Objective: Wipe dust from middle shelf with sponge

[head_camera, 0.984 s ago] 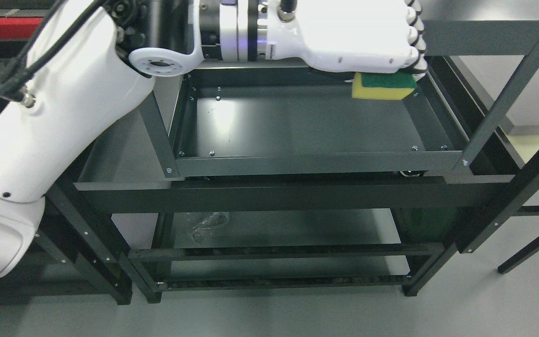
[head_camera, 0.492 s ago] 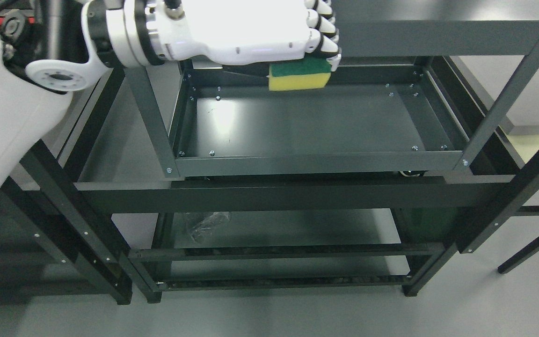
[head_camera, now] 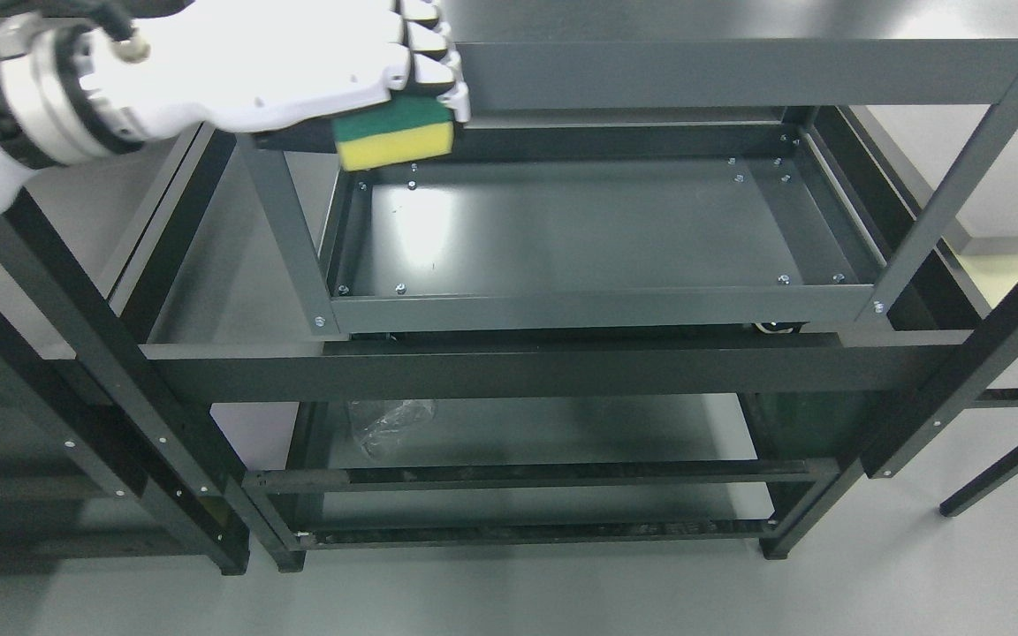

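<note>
Our left robot hand (head_camera: 297,75) grips the yellow-and-green sponge (head_camera: 395,134) tightly. We should press it flat on the dark metal shelf (head_camera: 580,230) below it. Then rub slowly.

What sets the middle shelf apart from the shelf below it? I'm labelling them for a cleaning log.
The middle shelf shows a bare dark panel with a bright glare patch, and the left robot hand holds the sponge at its far-left corner. The lower shelf is mostly hidden by crossbars and carries a crumpled clear plastic bag. Both are dark metal trays in one frame.
</note>
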Controlling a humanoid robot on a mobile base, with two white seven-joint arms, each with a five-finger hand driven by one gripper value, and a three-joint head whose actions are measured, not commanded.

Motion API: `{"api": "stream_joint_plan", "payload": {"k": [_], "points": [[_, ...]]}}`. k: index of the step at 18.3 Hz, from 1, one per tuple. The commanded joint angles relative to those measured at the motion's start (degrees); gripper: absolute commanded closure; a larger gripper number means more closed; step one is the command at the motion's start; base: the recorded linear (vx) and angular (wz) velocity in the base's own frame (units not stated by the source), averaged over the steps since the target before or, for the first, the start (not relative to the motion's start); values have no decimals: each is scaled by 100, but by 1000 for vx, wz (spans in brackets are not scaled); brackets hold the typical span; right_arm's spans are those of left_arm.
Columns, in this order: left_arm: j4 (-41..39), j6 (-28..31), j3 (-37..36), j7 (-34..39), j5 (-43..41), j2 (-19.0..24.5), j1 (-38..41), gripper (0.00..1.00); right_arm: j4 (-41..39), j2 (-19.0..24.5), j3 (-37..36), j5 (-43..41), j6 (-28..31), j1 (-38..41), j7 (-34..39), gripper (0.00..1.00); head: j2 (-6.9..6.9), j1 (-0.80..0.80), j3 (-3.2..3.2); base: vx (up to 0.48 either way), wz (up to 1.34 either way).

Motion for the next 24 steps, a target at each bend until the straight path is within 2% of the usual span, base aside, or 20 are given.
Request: {"api": "stream_joint_plan", "payload": {"k": [1,4,8,10,12,15,19,22,24], "points": [[-351,1,1419,-55,741,1305,769,99,-100,-100,0,0,419,0,24,0,0,0,0,0,0],[-789,1,1332,-46,1646,1191,1304,99,-100,-100,0,0,419,0,15,0,0,0,0,0,0],[-879,1,876,-20,2385,919,1648,99,-100,-100,0,0,419,0,24,0,0,0,0,0,0],[-879,1,683,-11,2457,831,1876,99,-100,-100,0,0,419,0,23,0,0,0,0,0,0],[-879,1,315,-37,2448,507,2184,99,-100,-100,0,0,419,0,24,0,0,0,0,0,0],[-835,1,-135,-38,2343,14,2544,99,-100,-100,0,0,419,0,15,0,0,0,0,-5,-11],[-353,1,-241,-3,2009,-925,3229,99,-100,-100,0,0,419,0,15,0,0,0,0,0,0],[463,1,4,286,2000,-1786,3476,99,-100,-100,0,0,419,0,23,0,0,0,0,0,0],[825,1,433,681,2009,-2436,3818,98,-100,-100,0,0,419,0,24,0,0,0,0,0,0]]}}
